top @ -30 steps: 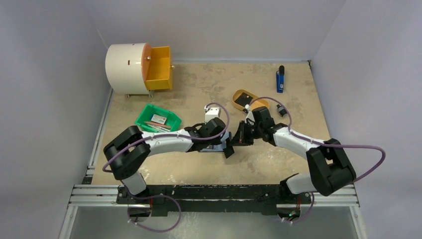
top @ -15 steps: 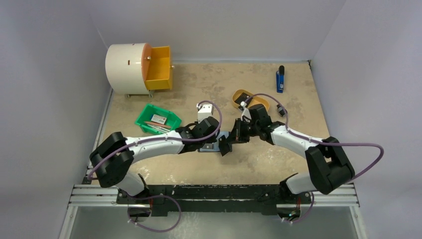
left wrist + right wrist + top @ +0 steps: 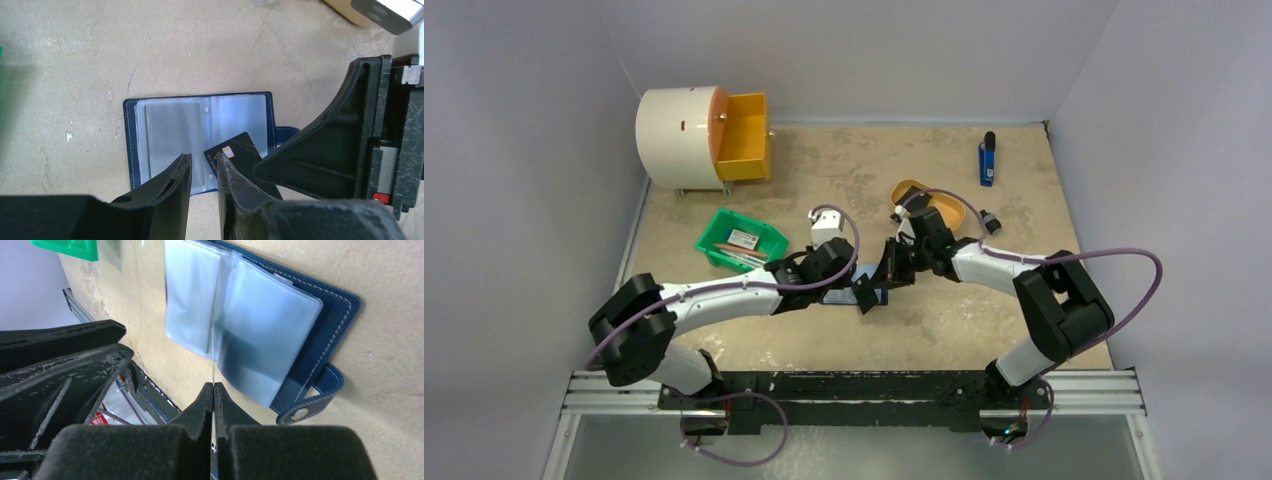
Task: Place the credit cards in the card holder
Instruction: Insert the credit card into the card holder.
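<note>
Card holder (image 3: 172,127) open; arms still over it. Credit card (image 3: 236,149) pinched in right jaws, left jaws narrow, empty; insertion near.

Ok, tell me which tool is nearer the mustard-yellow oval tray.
Right. The right tool hangs just near-left of the tray; the left tool is farther off the same way.

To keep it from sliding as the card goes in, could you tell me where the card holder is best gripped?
Probably the snap tab, approached low from that end. The card holder lies open and flat on the table, so its cover edges offer little to pinch; the tab juts past the cover. The right gripper, shut on the black card, crowds that side.
</note>
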You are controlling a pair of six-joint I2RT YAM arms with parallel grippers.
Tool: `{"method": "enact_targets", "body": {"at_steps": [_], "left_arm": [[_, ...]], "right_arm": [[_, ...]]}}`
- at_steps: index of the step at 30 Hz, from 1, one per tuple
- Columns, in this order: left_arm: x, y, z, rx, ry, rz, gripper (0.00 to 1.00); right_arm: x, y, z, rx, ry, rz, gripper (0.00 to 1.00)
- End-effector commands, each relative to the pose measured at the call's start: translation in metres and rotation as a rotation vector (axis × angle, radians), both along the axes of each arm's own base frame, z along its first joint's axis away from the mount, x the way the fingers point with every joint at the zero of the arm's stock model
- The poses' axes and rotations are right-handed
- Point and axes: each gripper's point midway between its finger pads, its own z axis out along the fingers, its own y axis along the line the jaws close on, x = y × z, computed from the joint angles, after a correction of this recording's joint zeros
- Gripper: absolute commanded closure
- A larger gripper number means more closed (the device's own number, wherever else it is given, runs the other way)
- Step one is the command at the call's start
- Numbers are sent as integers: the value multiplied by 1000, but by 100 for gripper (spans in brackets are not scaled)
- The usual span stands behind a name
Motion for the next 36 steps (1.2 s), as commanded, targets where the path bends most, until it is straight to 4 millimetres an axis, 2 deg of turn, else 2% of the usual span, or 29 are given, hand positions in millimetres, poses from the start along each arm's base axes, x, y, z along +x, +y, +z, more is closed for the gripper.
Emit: {"method": "enact_targets", "body": {"at_steps": [1,5,9,15,18,27,36], "left_arm": [[8,-9,19,-53,-54,2,75],[11,-1,-1,24,-40,24,78],[13,15,-26,96,-13,81,83],[12,33,-51,151,23,130,87],[12,40,-53,161,28,148,88],[10,57,-42,148,1,209,88],[1,82,-52,141,20,257,89]], "right_arm": [[18,16,20,34,-74,7,100],[22,9,18,-10,-81,-36,100],[15,4,12,-23,-46,-54,100],[16,9,5,8,-40,-63,100],[20,14,1,29,-37,-71,100],[24,16,-5,67,-22,-136,100],[32,15,-19,77,-16,-216,100]]}}
